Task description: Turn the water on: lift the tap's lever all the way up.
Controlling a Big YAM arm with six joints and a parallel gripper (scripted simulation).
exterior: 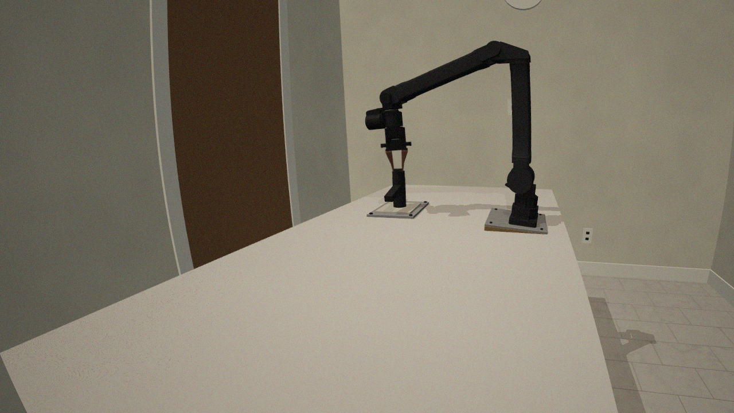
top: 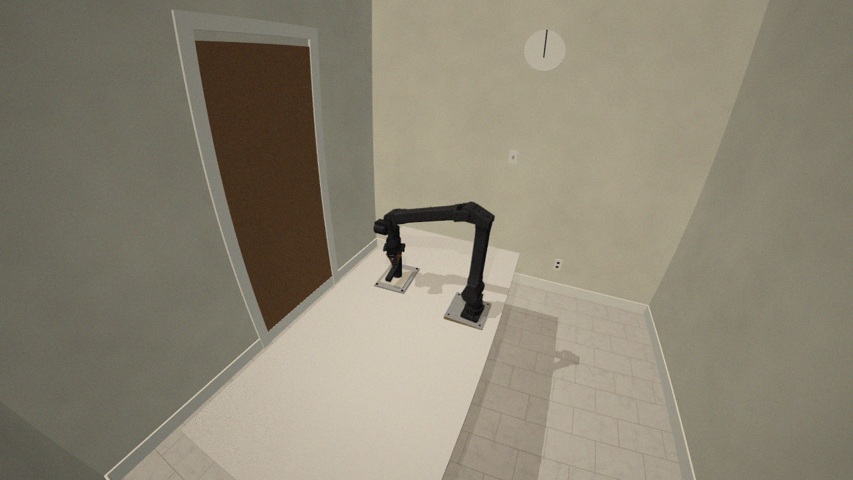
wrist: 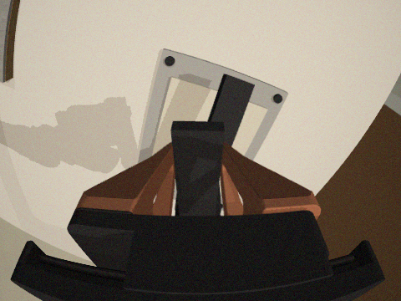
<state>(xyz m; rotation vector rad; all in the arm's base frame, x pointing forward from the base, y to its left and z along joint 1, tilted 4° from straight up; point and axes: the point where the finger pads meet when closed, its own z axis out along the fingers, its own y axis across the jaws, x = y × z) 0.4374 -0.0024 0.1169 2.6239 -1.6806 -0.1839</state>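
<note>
A small black tap [exterior: 396, 191] stands on a grey base plate [exterior: 397, 209] at the far end of the white table, near the door; it also shows in the top view [top: 392, 268]. Its spout [wrist: 233, 99] points toward the camera and a little left, over the plate. Its dark lever [wrist: 196, 170] lies about level on top of the tap, below my gripper. My gripper [exterior: 396, 167] hangs straight down over the tap, and its brown fingers are shut on the lever from both sides.
The arm's own base [exterior: 517, 219] is bolted to the table to the right of the tap. A brown door [exterior: 225, 123] stands close on the left. The table edge drops to a tiled floor [exterior: 662, 328] on the right.
</note>
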